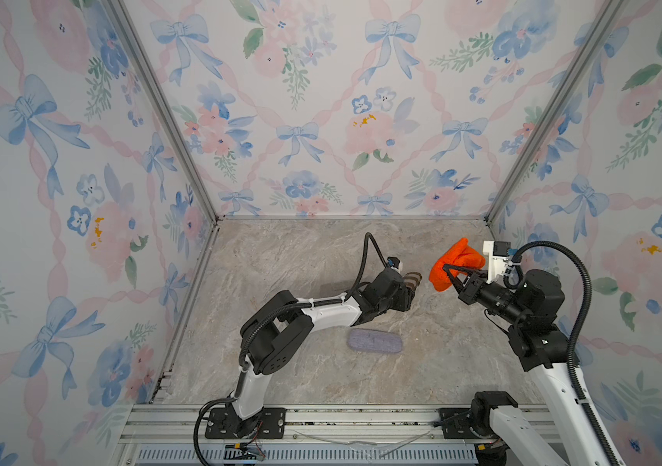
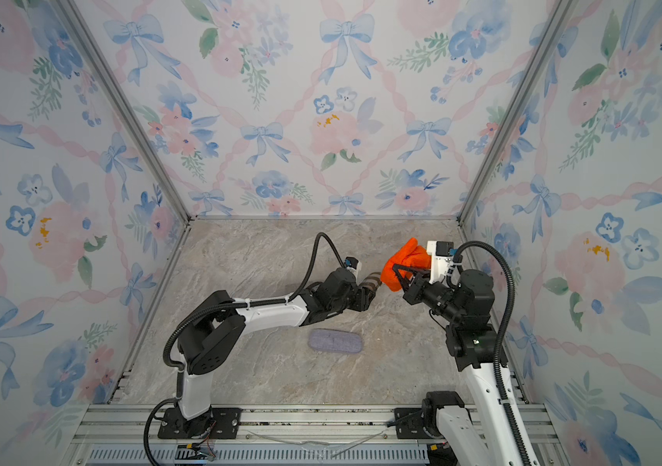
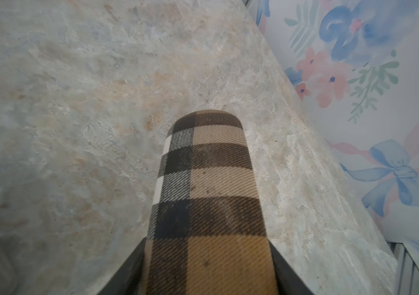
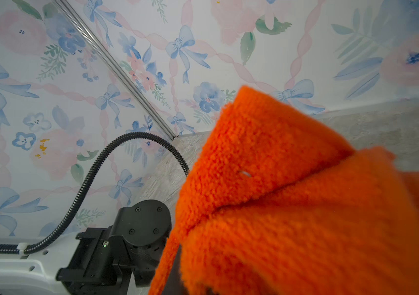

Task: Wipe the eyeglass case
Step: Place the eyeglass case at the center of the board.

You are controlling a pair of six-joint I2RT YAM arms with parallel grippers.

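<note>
Marble worktop (image 1: 281,262), viewed from above. The right fingers (image 1: 455,282) are clenched on a bunched orange cloth (image 1: 458,256), held off the surface. The left fingers (image 3: 130,273) grasp a plaid eyeglass case (image 3: 208,178), its free end well below the cloth and clear of it. A grey oblong pouch (image 1: 375,341) lies flat nearer the arm bases.

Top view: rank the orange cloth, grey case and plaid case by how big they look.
1. cloth, though raised nearer the camera
2. grey case
3. plaid case, mostly hidden
</note>
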